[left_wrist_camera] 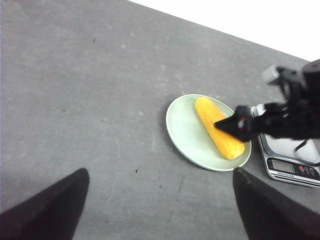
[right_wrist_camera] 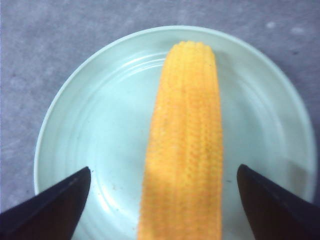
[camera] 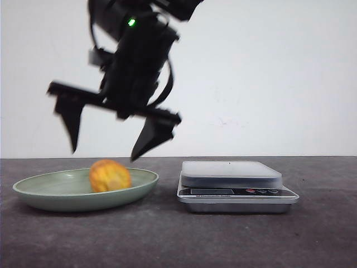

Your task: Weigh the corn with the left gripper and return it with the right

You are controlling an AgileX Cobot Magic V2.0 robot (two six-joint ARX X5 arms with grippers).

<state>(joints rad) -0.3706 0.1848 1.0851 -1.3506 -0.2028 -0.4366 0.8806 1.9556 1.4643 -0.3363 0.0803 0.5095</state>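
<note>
Corn (camera: 110, 175) in plate (camera: 50, 195) lower left, scale (camera: 231, 174) right of it; R gripper (camera: 105, 151) spread wide above, empty; L gripper (left_wrist_camera: 160, 210) likewise wide apart.

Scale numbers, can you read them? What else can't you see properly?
Scale screen: too small and dark in the front view, too small in the left wrist view.
Corn: front view shows only one blurry end; right wrist view's edge cuts off an end.
Right gripper: blurred in front view.
</note>
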